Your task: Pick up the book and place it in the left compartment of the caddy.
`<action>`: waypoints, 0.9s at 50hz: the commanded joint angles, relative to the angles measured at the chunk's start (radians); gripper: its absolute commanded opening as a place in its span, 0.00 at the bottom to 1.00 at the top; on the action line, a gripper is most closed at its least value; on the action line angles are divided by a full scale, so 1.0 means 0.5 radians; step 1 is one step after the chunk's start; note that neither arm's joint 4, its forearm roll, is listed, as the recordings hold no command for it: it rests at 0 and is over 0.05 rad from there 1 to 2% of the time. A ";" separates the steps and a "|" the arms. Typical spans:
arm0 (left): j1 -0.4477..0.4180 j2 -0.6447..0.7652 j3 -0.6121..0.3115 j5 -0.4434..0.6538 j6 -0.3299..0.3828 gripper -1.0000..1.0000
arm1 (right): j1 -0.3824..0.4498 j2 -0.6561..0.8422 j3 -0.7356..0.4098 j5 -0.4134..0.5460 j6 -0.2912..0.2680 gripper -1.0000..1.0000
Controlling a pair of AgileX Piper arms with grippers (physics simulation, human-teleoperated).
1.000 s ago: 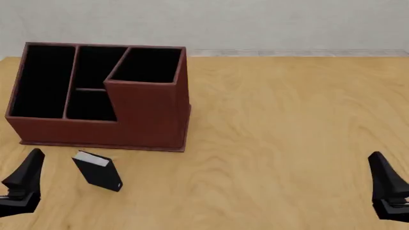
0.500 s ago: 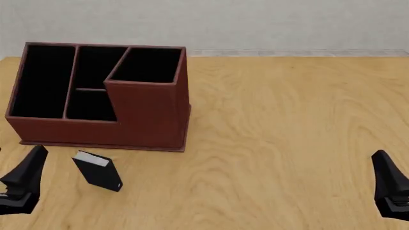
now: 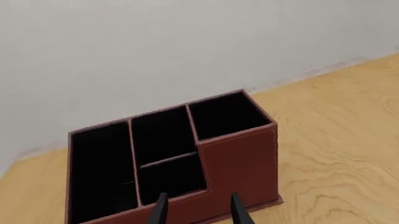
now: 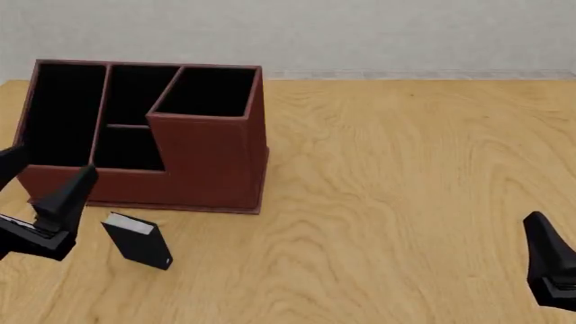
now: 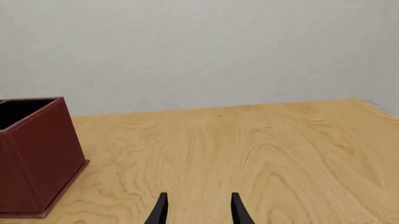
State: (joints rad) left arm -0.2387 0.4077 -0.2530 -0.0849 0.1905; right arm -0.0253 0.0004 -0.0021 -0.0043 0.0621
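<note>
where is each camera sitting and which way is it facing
Front view: fixed above and behind the arms, looking forward and down at the table, caddy and book; left gripper and right gripper show at the bottom corners.
Left wrist view: behind the left gripper, facing the caddy and wall; two open fingertips show.
Right wrist view: behind the right gripper, facing bare table and wall; open fingertips show.
Shared: all three views catch the caddy; only the front view shows the book.

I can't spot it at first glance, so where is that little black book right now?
In the front view the book stands on the table at lower left, just in front of the caddy, with the left end effector close beside it.
</note>
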 commanded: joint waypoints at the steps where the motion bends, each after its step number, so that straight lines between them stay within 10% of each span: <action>1: -0.363 0.161 -0.213 0.112 0.171 1.00 | 0.003 0.000 0.000 0.013 -0.006 1.00; 45: -1.404 0.607 -0.897 0.905 0.801 1.00 | 0.034 0.104 0.003 -0.023 -0.059 1.00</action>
State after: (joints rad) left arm -0.8462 0.6502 -0.6289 0.2787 0.5263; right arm -0.0109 0.0311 -0.0007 -0.0026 0.0363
